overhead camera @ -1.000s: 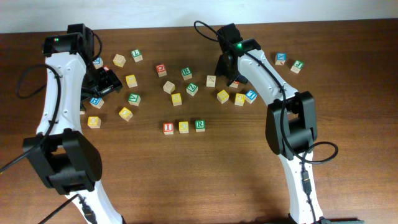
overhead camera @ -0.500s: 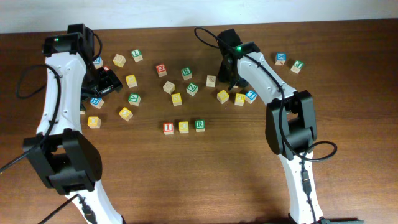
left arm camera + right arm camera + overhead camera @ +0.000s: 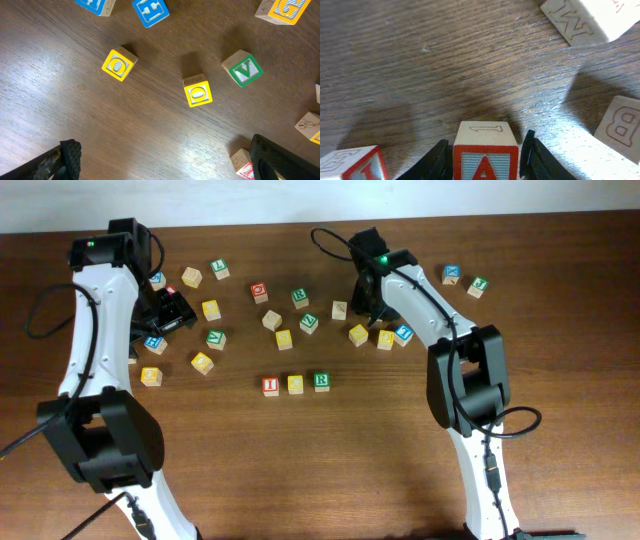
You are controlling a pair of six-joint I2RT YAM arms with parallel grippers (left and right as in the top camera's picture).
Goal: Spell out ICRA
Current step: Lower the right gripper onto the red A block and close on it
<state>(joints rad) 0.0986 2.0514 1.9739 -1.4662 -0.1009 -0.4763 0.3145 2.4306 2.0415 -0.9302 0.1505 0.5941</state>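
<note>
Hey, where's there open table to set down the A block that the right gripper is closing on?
Free: the wood right of the green R block, out to the right arm, and the whole strip in front of the three-block row. Crowded: behind that row, from the green V block across to the right gripper at the A block.

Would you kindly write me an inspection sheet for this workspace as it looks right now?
Surface: dark wooden table, no spills seen.
Job's things: row of three blocks, red, yellow and green, near the centre; A block farther back on the right.
Clutter: loose blocks scattered across the far half, including a green V block.
End effectors: right end effector closing on the A block's sides; left end effector open, holding nothing.
Cables: black cables loop off both arms.
Surroundings: pale strip beyond the table's far edge; nothing else seen.
</note>
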